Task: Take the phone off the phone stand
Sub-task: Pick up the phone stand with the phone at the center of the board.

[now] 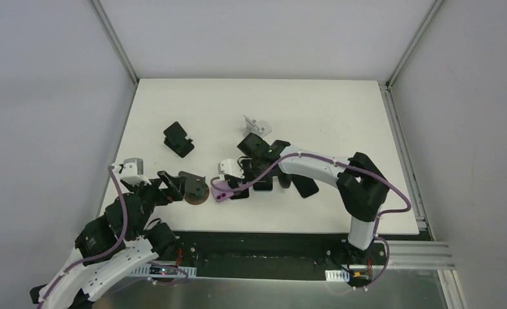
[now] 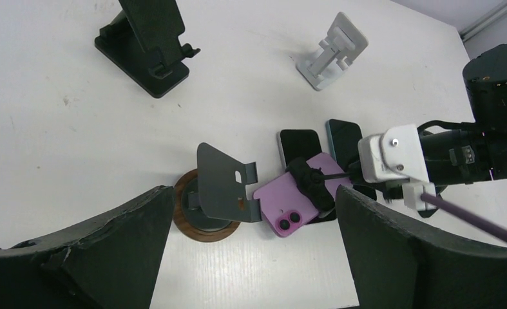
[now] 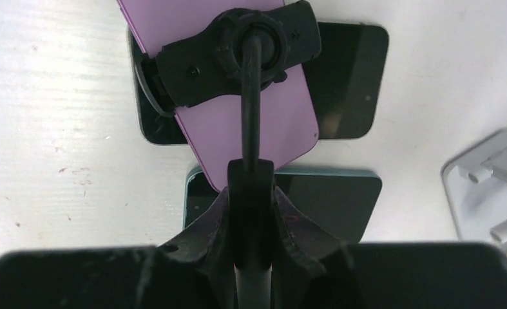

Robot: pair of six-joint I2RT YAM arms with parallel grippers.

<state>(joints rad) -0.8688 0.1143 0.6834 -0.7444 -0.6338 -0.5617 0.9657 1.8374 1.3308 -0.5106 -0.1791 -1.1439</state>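
Observation:
A purple phone lies back up, its camera end toward the grey stand, resting across two dark phones. A black clamp-type phone stand grips it across the middle. The clamp's thin black stem runs back into my right gripper, which is shut on that stem. In the top view the right gripper reaches in from the right, over the purple phone. My left gripper is open, its wide fingers held high above the table and pointing toward the grey stand just short of the phone; it shows in the top view as the left gripper.
A grey plate stand on a round wooden base touches the purple phone's left edge. Two dark phones lie flat under it. A black stand sits far left and a white stand behind.

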